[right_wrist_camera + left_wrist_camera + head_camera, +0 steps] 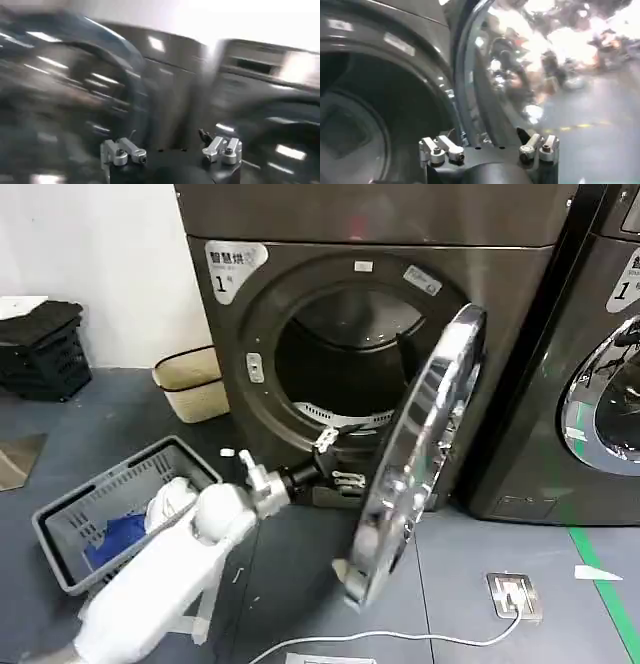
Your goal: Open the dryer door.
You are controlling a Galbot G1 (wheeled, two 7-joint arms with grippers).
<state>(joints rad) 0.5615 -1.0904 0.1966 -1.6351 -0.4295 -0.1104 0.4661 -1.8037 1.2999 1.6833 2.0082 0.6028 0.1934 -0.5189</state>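
Starting at the left, a grey slatted laundry basket [120,494] is sitting on the floor with blue and white cloth inside, and a pale woven basket [190,382] is standing against the wall behind it. The left arm, white and smooth, is reaching up from the lower left, and the left gripper [335,462] is working at the lower lip of the drum opening, just beside the inner face of the dryer door [415,454]. In the left wrist view the left gripper's fingers are standing wide apart, gripping nothing, with the door's curved rim rising right in front of them. The door is lying to the right of that gripper, already swung well out from the dark-grey dryer [400,244], standing edge-on with its round disc upright and its hinge side on the right. Its chrome rim is shining and mirror-like; the drum [340,359] behind is dark, round and ribbed metal. I judge the left arm the nearer one, placed to push the door further rightward. The right gripper [170,150] is showing its fingers spread wide in its own wrist view, facing blurred machine fronts. Far right, the neighbouring machine [610,384] is keeping its own chrome door closed
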